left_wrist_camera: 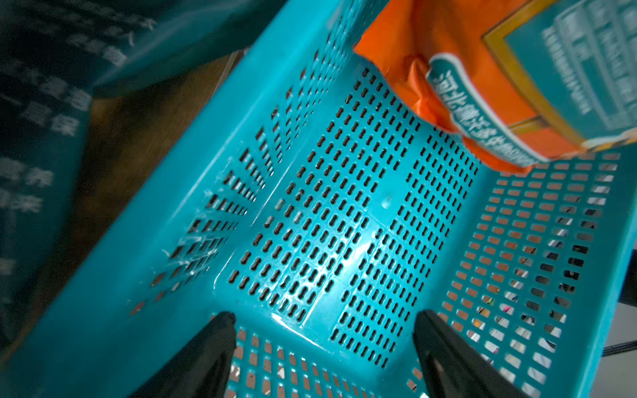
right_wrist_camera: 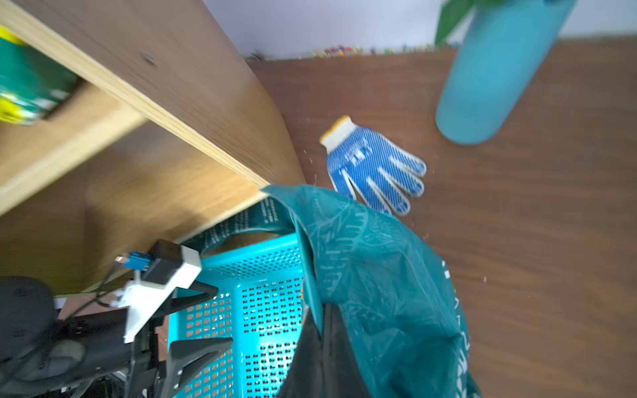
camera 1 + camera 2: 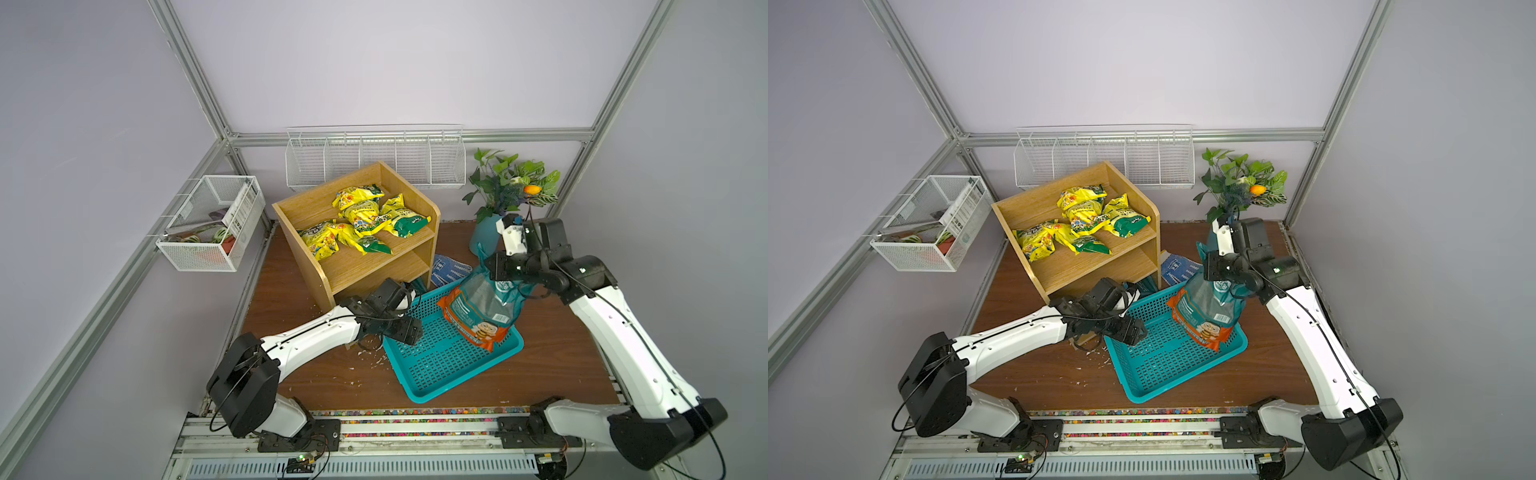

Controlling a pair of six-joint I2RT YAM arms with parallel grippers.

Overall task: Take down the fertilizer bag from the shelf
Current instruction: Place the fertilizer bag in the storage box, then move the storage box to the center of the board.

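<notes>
Right up front, the mounting rail (image 3: 374,428) carries both arm bases, and from it the two arms reach in over the brown worktop (image 3: 561,345). Look at the right claw (image 3: 493,267): it's clenched hard on the crumpled top of the teal-and-orange fertilizer bag (image 3: 482,307), which is the one I take for the task's bag. The bag hangs tilted, well off the shelf (image 3: 361,266), with its orange foot down inside the teal plastic basket (image 3: 440,365). Whether that foot rests on the basket floor or hangs just clear, I can't tell. Meanwhile the left claw (image 1: 324,315) is spread wide, gripping nothing, poised over the basket's left end.

My read is that the take-down is nearly done and this is the set-down. Next it wants a gentle lowering until the foot sits flat, then a release. The bag is soft and leaning, so it could flop over the rim.

Round about, yellow-and-green packets (image 3: 361,216) are heaped on the shelf's top tier. A second dark teal bag (image 2: 241,218) pokes from the bottom tier just beside the basket. A blue dotted glove (image 2: 374,169) lies on the worktop behind the held bag, and the teal vase (image 2: 489,79) stands near the right wrist. The shelf's side panel is close to the bag's top and the left claw sits in the basket's mouth, so both crowd any swing.
</notes>
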